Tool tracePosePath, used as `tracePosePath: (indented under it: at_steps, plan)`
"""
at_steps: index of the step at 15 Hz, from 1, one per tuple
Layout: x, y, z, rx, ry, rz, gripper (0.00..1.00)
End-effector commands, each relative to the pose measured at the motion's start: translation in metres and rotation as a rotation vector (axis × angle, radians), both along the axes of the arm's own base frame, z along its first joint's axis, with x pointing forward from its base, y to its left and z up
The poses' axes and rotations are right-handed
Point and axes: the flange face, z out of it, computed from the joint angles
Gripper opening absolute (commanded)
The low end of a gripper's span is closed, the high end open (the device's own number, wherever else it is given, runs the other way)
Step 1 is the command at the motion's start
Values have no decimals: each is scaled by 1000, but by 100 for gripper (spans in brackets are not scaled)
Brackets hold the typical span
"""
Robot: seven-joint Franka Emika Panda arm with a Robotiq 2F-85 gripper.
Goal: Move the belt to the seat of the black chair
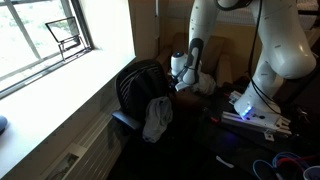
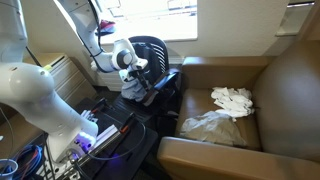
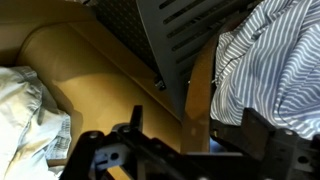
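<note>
The belt (image 3: 200, 95) is a tan strap that runs straight up between my gripper's (image 3: 192, 112) two fingers in the wrist view. The fingers stand apart, with a gap showing on the left of the strap. The black chair (image 1: 135, 85) (image 2: 160, 50) has a slatted back (image 3: 180, 30), and a striped shirt (image 1: 157, 118) (image 2: 132, 85) (image 3: 270, 60) is draped over it. In both exterior views my gripper (image 1: 185, 80) (image 2: 140, 72) is right beside the chair's back. I cannot make out the belt there. The chair's seat is hidden.
A tan sofa (image 2: 255, 70) stands next to the chair, with white cloths (image 2: 232, 98) (image 3: 25, 100) and a plastic bag (image 2: 212, 125) on its seat. A window wall (image 1: 60, 60) runs along one side. My base and cables (image 1: 255, 115) are close by.
</note>
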Motion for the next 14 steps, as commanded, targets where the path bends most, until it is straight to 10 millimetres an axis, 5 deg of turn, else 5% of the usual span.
tracePosePath:
  at_steps: [1, 8, 9, 14]
  plan:
    - [4, 1, -2, -8, -27, -28, 100]
    - [33, -5, -37, -92, -50, -155, 100]
    - [25, -2, -25, -51, -43, -139, 100]
    - [32, -7, -35, -30, -68, -236, 100]
